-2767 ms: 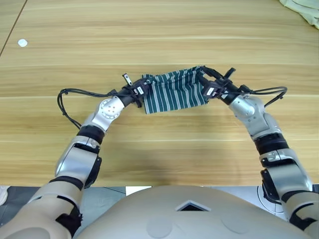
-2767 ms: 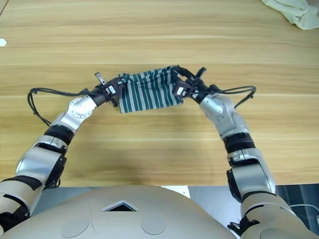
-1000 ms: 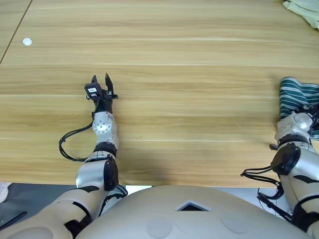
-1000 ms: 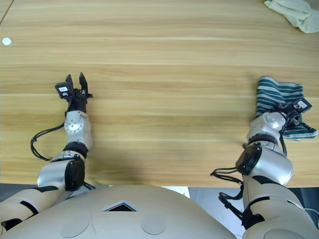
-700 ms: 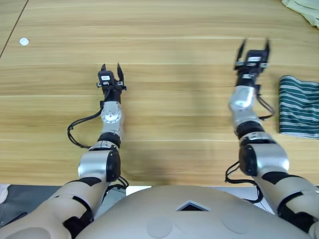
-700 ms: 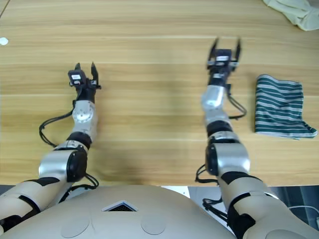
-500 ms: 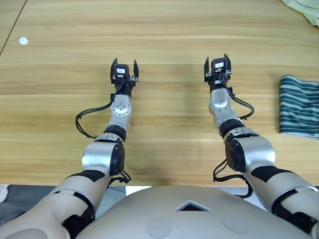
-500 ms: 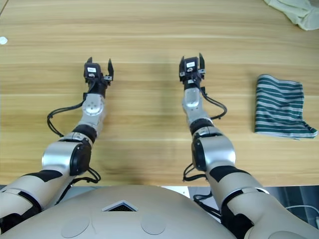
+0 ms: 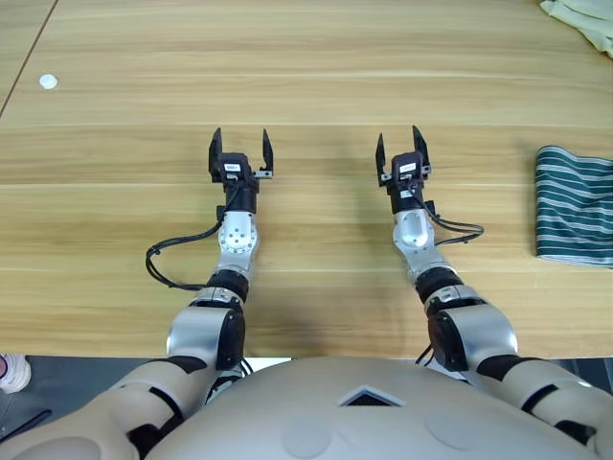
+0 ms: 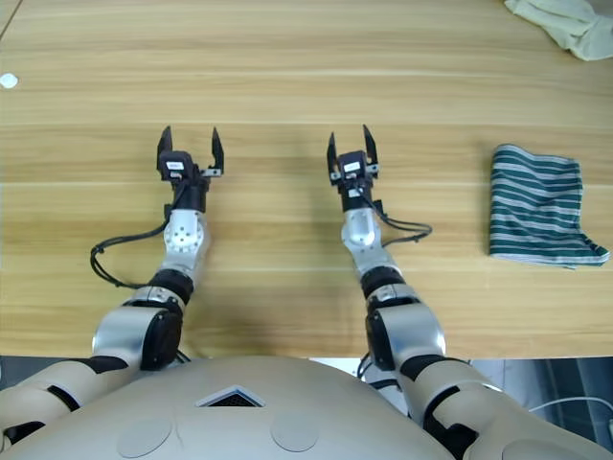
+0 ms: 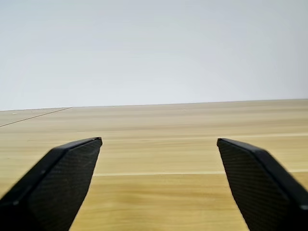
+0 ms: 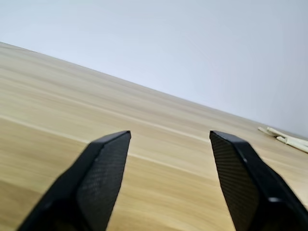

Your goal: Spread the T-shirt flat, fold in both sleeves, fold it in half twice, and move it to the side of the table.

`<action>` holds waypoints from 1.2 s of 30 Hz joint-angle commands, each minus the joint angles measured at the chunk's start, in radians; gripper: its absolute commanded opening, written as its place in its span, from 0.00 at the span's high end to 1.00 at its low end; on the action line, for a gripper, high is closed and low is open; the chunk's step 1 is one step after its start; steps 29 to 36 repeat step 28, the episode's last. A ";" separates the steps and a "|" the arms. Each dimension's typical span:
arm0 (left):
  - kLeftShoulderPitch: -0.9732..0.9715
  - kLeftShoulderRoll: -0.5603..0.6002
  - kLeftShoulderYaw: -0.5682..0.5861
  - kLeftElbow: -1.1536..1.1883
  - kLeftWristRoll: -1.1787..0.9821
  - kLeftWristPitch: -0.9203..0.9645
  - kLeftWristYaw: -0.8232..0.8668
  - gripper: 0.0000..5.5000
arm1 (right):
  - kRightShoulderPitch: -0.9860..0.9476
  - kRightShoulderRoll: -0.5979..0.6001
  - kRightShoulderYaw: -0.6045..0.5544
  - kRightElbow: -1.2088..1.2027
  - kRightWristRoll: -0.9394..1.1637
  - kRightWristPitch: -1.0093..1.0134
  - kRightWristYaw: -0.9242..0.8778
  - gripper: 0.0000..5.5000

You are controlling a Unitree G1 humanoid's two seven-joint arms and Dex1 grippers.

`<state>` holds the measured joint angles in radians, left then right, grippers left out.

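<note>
My left gripper (image 9: 240,146) and right gripper (image 9: 398,144) sit side by side over the middle of the table (image 9: 316,67), both spread wide and holding nothing. The folded striped T-shirt (image 10: 541,204) lies at the table's right side, well apart from my right gripper.

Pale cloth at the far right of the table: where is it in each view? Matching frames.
Left eye view: pale cloth at the top right corner, cut by the frame.
Right eye view: cloth at the top right corner, more of it showing.
Right wrist view: pale sliver far down the table, beyond the right gripper, probably that cloth.
Left wrist view: table and wall past the left gripper.
Shared landmark: the wooden table.
</note>
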<state>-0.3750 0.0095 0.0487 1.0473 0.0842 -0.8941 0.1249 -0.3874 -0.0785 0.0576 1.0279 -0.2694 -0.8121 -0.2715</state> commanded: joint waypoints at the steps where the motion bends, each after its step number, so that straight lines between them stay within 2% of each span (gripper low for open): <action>1: 0.034 -0.016 0.001 -0.010 -0.017 0.030 -0.022 0.19 | 0.038 -0.037 -0.005 -0.013 -0.006 0.009 -0.015 0.50; 3: 0.033 -0.013 0.005 -0.016 -0.022 0.036 -0.026 0.19 | 0.034 -0.046 -0.009 -0.015 -0.003 0.015 -0.023 0.55; 13: 0.025 0.001 0.020 0.017 -0.039 0.048 -0.056 0.19 | 0.041 -0.031 0.027 -0.019 -0.045 0.023 -0.057 0.55; 18: 0.018 -0.011 0.008 0.036 -0.032 0.048 -0.068 0.19 | 0.050 -0.033 0.035 -0.015 -0.052 0.023 -0.078 0.39; 26: 0.012 -0.005 0.000 0.058 -0.014 0.036 -0.053 0.19 | 0.017 -0.039 0.035 0.031 -0.052 0.031 -0.101 0.39; 28: 0.001 -0.005 -0.003 0.067 -0.012 0.033 -0.051 0.25 | 0.008 -0.046 0.028 0.044 -0.050 0.036 -0.116 0.38; 36: 0.001 -0.005 -0.003 0.067 -0.012 0.033 -0.051 0.25 | 0.008 -0.046 0.028 0.044 -0.050 0.036 -0.116 0.38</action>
